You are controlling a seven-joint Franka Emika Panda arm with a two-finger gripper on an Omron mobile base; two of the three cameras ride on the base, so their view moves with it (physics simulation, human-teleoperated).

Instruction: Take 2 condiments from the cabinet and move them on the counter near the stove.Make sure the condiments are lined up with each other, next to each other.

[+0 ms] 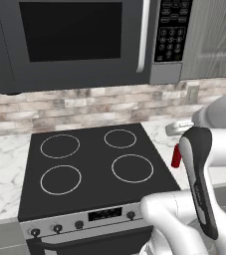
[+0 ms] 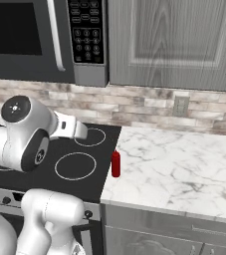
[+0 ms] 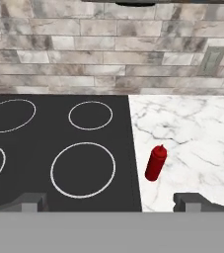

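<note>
One red squeeze bottle (image 3: 156, 163) stands upright on the white marble counter (image 3: 197, 128), just beside the right edge of the black glass cooktop (image 3: 49, 148), which carries four white ring burners. The gripper (image 3: 111, 201) hangs above the stove's front edge with its two dark fingertips (image 3: 32, 201) spread wide and nothing between them, the bottle apart from both. Above, one black-and-steel microwave (image 2: 59, 40) sits left of a closed grey wood-grain wall cabinet (image 2: 174, 45), and what looks like one wall outlet (image 2: 181, 105) is set in the brick backsplash.
</note>
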